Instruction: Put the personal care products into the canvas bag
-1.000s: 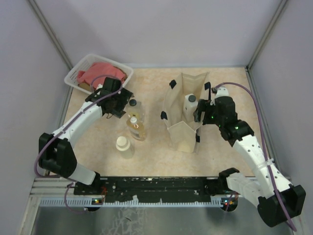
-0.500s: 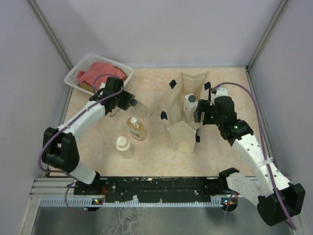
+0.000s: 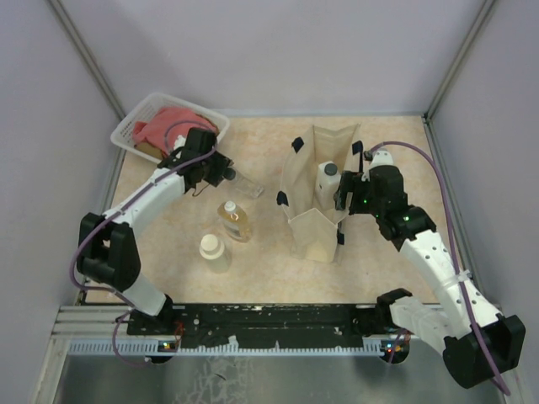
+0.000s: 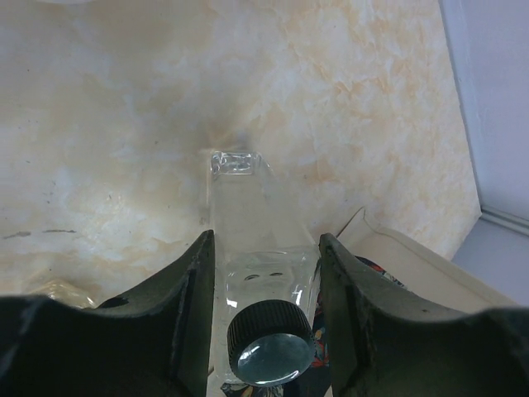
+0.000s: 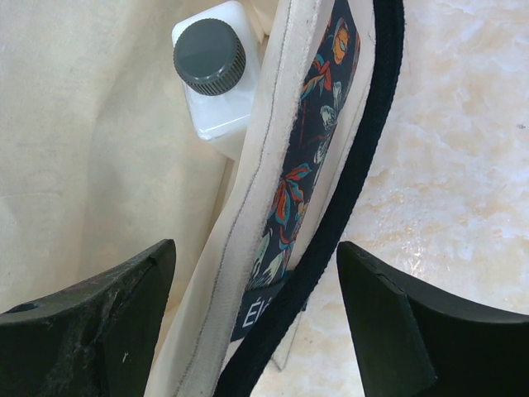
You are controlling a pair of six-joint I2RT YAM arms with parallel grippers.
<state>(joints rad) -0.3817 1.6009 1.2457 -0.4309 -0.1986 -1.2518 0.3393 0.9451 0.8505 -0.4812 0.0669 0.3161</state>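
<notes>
My left gripper is shut on the clear bottle just below its dark cap. The bottle is tilted, base toward the canvas bag. The amber bottle and the squat cream bottle stand on the table nearer the arms. Inside the bag stands the white bottle. My right gripper is open, its fingers either side of the bag's right wall and black strap.
A white lattice basket holding a red cloth sits at the back left, close behind my left gripper. The bag's edge shows at the right of the left wrist view. Grey walls enclose the table.
My left gripper has shut on the clear bottle and tipped it over from upright, drawing back a little toward the basket. The right arm has not moved.
</notes>
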